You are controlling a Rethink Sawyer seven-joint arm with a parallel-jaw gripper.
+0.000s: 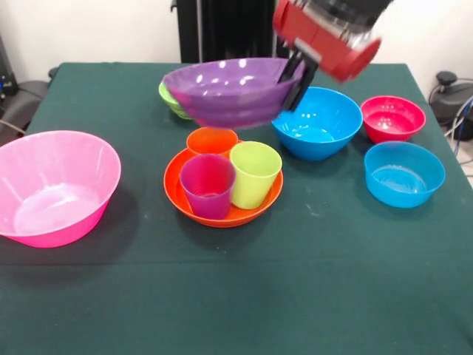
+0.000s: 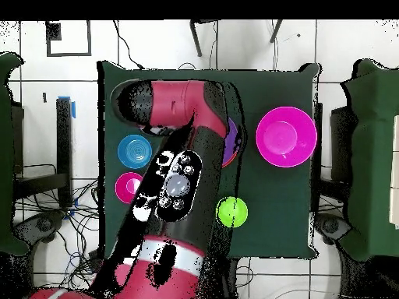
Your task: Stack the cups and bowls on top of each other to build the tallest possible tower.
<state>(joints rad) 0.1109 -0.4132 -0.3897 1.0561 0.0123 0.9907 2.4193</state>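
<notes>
The red arm (image 2: pixel 183 148) is extended over the table from above, and the gripper (image 1: pixel 298 74) is held closed, fingers clamped, tilted down-left.

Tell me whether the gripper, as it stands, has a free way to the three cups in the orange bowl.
Probably not: the gripper is shut on the purple bowl, which hangs above the cups in the orange bowl and would block a grasp.
</notes>
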